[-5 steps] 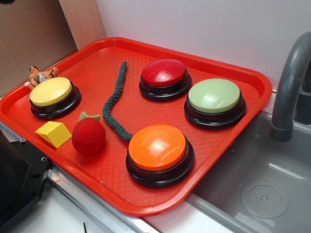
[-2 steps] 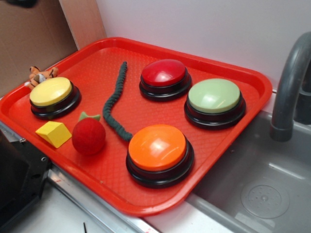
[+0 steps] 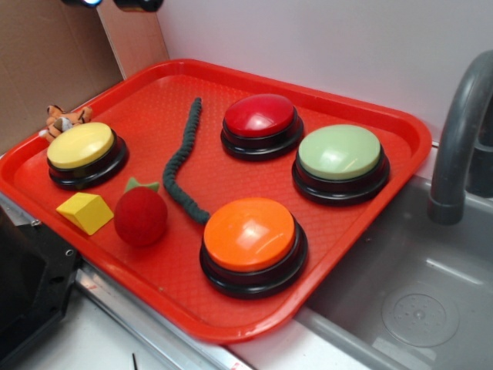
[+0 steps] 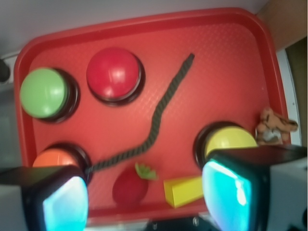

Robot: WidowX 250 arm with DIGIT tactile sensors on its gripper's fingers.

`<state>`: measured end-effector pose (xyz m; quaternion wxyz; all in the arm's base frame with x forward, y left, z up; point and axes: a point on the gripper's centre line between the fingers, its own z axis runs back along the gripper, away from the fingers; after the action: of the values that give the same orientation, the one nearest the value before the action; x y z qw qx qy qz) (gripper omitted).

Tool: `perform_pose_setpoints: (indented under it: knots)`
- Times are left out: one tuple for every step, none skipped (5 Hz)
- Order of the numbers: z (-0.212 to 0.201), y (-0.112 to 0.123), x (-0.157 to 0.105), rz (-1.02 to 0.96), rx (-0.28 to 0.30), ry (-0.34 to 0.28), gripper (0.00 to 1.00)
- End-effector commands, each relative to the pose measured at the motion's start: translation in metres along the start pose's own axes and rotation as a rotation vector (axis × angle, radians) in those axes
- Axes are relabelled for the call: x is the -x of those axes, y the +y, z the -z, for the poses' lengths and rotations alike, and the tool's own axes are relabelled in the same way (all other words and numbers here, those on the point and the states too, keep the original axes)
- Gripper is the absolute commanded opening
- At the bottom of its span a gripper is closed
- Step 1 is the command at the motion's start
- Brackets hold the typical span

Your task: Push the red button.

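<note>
The approach has barely begun: the pincer hangs high above the near edge of the red tray, its two glowing cyan fingers spread wide with nothing between them, touching nothing. In the exterior view only the two fingertips of the pincer show at the top edge, left of centre.

The red button sits toward the far side of the tray; in the wrist view the red button lies at about eleven o'clock from the pincer, well apart from it. Its glossy dark red dome rides on a black round base. The next move, by judgement, calls for travelling away from the camera and to the right over the tray, then descending squarely onto the dome's crown so the smooth curved plastic does not deflect the tip sideways.

Neighbours invite confusion. The pale green button stands just beside the target at its four o'clock. The orange button is nearest the camera. A fuzzy red ball with a green felt top sits beside a yellow wedge block. A knobbly dark green cord snakes across the tray's pebbled surface, and the yellow button sits at the left.
</note>
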<state>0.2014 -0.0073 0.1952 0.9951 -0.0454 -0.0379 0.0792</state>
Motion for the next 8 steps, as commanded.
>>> perform_pose_setpoints:
  knots:
    - [0.039,0.019,-0.045,-0.029,-0.093,-0.019,1.00]
    - [0.073,0.011,-0.072,0.034,-0.115,-0.068,1.00]
    - [0.091,0.007,-0.073,0.094,-0.118,-0.126,1.00]
    - [0.102,0.008,-0.072,0.125,-0.076,-0.156,1.00]
    - [0.124,-0.004,-0.083,0.171,-0.059,-0.120,1.00]
    - [0.135,-0.019,-0.089,0.219,-0.079,-0.104,1.00]
    - [0.152,-0.020,-0.093,0.227,-0.097,-0.069,1.00]
    - [0.147,-0.023,-0.092,0.241,-0.089,-0.079,1.00]
